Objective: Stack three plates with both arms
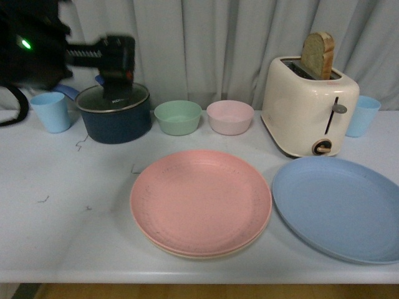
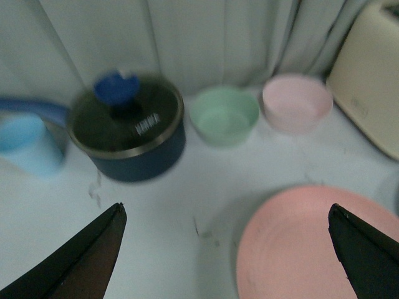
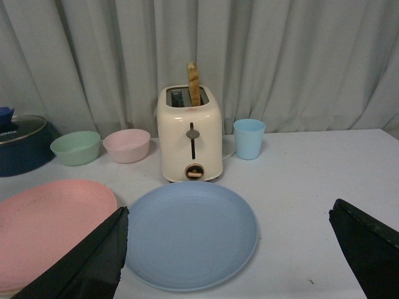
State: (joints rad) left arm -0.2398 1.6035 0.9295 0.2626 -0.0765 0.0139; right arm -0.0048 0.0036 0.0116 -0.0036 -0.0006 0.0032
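Observation:
The pink plate [image 1: 201, 199] lies in the middle of the table on top of the beige plate [image 1: 187, 255], of which only a thin rim shows. The blue plate [image 1: 340, 207] lies alone to its right, by the table's front edge. My left gripper [image 1: 118, 68] hangs blurred above the pot at the back left. In the left wrist view it [image 2: 225, 208] is open and holds nothing, with the pink plate [image 2: 299, 249] under its one finger. My right gripper [image 3: 229, 215] is open and holds nothing, facing the blue plate [image 3: 187, 233]; it does not show in the front view.
Along the back stand a blue cup [image 1: 51, 111], a dark blue lidded pot [image 1: 115, 113], a green bowl [image 1: 177, 116], a pink bowl [image 1: 229, 116], a cream toaster [image 1: 308, 106] with a slice of bread, and another blue cup [image 1: 363, 115]. A curtain hangs behind.

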